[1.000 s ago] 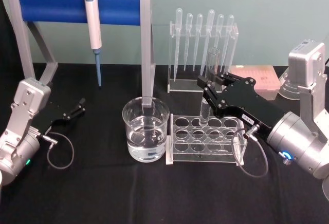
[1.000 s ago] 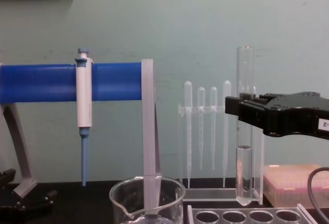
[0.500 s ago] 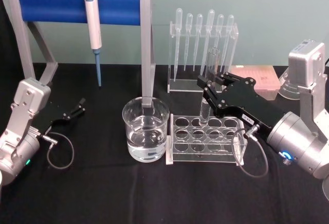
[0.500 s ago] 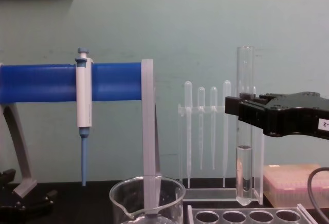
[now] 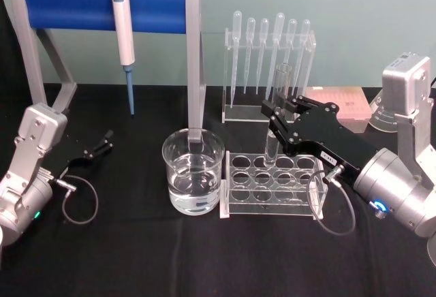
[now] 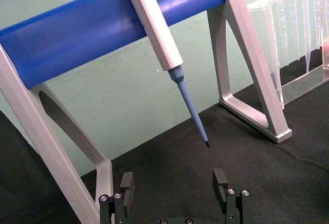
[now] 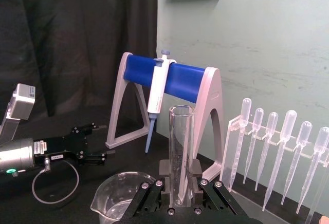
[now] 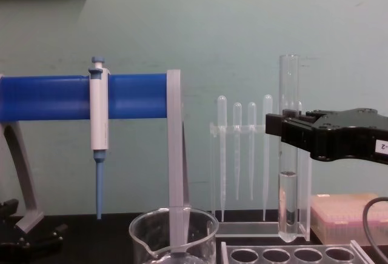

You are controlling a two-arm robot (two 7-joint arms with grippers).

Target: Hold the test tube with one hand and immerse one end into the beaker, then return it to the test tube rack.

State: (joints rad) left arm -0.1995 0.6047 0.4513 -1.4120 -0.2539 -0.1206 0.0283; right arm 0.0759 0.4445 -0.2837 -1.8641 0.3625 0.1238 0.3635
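Well, the black table (image 5: 136, 256) is carrying everything. The big blue stand (image 5: 102, 5) is standing at the back on the left, and one of its grey legs is coming down right behind the beaker (image 5: 170, 167). A white and blue pipette tool (image 5: 125, 31) is hanging from the stand's bar, tip pointing down. The right gripper (image 5: 274, 116) is reaching in from the right, and its black jaws are pinching the test tube (image 5: 271, 146) about halfway up. A clear holder (image 5: 231, 113) full of thin plastic pipettes (image 5: 278, 38) is standing right behind the tube, so they are showing through the glass. The test tube rack (image 5: 225, 195) is sitting just beside the beaker, on its right, and its round holes are showing nothing inside. The beaker is holding clear water (image 5: 193, 191), about half full. A pink box (image 5: 340, 103) is sitting behind the right arm. The test tube is standing upright with a little clear liquid at the bottom, and its round end is hanging just above the rack. The left gripper (image 6: 173, 185) is waiting near the table's left edge, well apart from the beaker, with its jaws spread wide
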